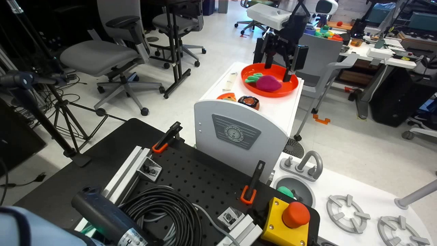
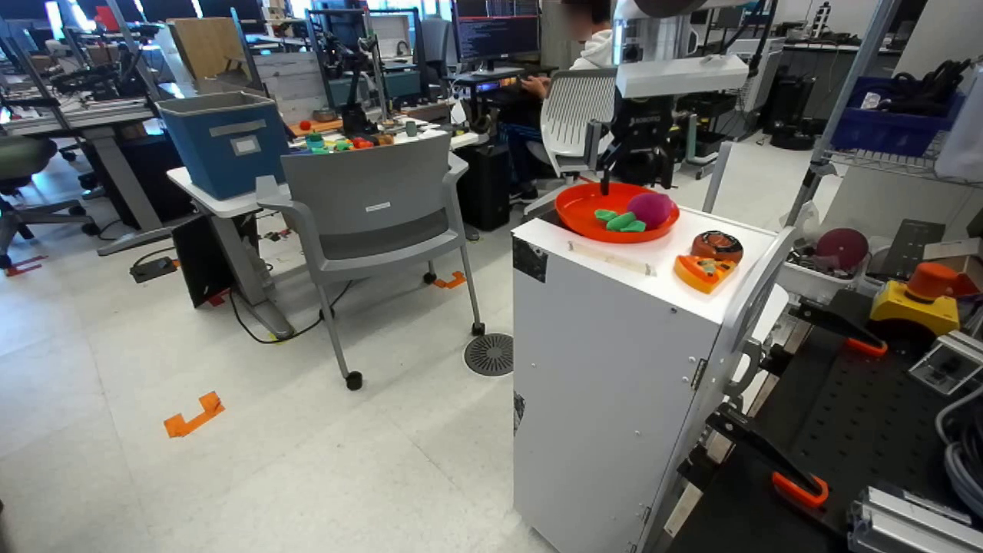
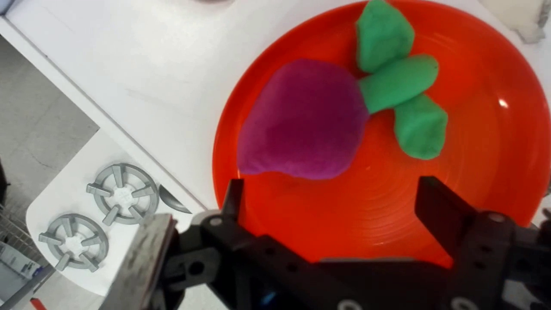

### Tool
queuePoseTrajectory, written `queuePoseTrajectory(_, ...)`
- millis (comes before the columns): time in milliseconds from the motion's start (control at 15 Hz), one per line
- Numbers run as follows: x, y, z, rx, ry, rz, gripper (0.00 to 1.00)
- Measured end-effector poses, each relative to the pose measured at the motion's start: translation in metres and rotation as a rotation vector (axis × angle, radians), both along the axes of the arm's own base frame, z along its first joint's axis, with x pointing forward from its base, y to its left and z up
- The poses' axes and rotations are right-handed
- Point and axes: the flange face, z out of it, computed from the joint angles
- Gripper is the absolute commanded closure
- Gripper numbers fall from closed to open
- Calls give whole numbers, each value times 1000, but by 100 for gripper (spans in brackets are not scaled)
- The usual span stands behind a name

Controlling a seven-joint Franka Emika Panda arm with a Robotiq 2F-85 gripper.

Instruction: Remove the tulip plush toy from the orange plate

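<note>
The tulip plush toy (image 1: pixel 269 83) is a soft magenta lump with a green stem and leaves. It lies in the orange plate (image 1: pixel 285 91), also seen in an exterior view as plush (image 2: pixel 650 210) and plate (image 2: pixel 576 211). In the wrist view the plush (image 3: pixel 303 122) lies toward the left and top of the plate (image 3: pixel 366 211), its green part pointing right. My gripper (image 1: pixel 278 72) is open and empty above the plate. In the wrist view its fingertips (image 3: pixel 333 180) are wide apart, just below the magenta lump, over bare plate. The fingers do not visibly hold the plush.
The plate stands on a white cabinet top (image 2: pixel 607 261). A brown round item (image 2: pixel 717 246) and an orange wedge-shaped item (image 2: pixel 704 271) lie beside the plate. A grey upright panel (image 1: pixel 239 136) borders the cabinet. A grey chair (image 1: pixel 310 61) stands close behind.
</note>
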Motion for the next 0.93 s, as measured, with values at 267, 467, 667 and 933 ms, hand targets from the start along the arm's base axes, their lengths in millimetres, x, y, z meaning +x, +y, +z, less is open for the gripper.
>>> queuePoseTrajectory(267,-2,1,5,1,13,-13,0)
queuePoseTrajectory(467,-4,1,3,2,28,-19,0)
queuePoseTrajectory(667,-8,5,-1,1,40,-23,0)
queuePoseTrajectory(933,-13,12,-8,-3,56,-40,0)
